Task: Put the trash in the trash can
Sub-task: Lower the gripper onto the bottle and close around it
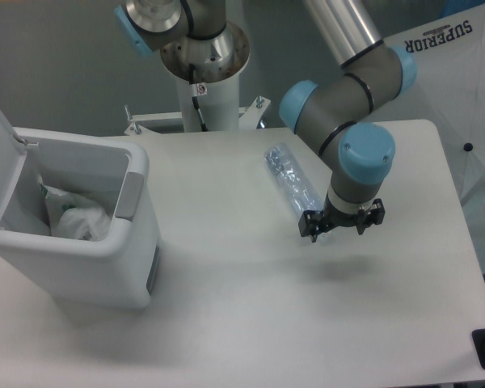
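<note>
trash sits in two places: a crumpled white wrapper (pixel 74 217) lies inside the open trash can (pixel 105 242) at the near left of the tabletop (pixel 250 323), lid up. right of it the claw (pixel 342 227) hangs low with fingers spread wide, straddling the near end of the clear bottle (pixel 291 183). farther back the bottle's body lies flat, slanting toward the arm's base (pixel 204 73).
</note>
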`<state>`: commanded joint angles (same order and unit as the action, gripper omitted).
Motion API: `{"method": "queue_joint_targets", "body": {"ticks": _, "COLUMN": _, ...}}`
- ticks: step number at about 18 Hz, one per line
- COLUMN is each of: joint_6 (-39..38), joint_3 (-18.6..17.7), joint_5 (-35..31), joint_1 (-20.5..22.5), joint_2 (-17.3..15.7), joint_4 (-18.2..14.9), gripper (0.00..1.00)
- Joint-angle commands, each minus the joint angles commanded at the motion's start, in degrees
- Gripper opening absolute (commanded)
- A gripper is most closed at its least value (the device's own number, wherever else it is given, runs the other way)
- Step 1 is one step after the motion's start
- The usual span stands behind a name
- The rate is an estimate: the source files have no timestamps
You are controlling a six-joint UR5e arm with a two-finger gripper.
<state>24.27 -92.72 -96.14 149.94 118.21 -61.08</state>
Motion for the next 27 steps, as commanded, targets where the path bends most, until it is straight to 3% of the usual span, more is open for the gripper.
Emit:
{"method": "queue_joint_targets", "body": {"ticks": 5, "joint_6": -4.4, "joint_3": -0.35, "joint_5": -5.8, "joint_1": -2.63, "joint_2": 2.73, "joint_4": 0.09, "gripper": 0.97}}
{"method": "queue_joint_targets", "body": {"ticks": 9, "joint_6": -5.9, "joint_3": -0.79, "joint_5": -6.07, "joint_1": -2.9, "joint_2": 3.17, "joint_4": 0.09, "gripper": 0.89}}
{"method": "queue_joint_targets", "body": {"ticks": 14, "joint_6": -5.98, "joint_3": -2.11, "joint_5": -6.16, "joint_1": -2.9, "joint_2": 3.17, "joint_4": 0.09, "gripper": 0.64}}
{"method": "queue_joint_targets", "body": {"ticks": 20, "joint_6": -6.16, "joint_3": -2.11, "joint_5": -6.25, "joint_1": -2.9, "joint_2": 2.99, "joint_4": 0.09, "gripper": 0.52}}
{"method": "queue_joint_targets", "body": {"ticks": 26, "joint_6": -7.74, "joint_3": -1.94, "joint_5": -6.25, "joint_1": -2.9, "joint_2": 2.82, "joint_4": 0.09, "gripper": 0.14}}
{"method": "queue_joint_targets", "body": {"ticks": 27, "joint_6": -7.74, "joint_3": -1.85, "joint_5": -6.25, "joint_1": -2.9, "joint_2": 2.64, "joint_4": 0.09, "gripper": 0.12}}
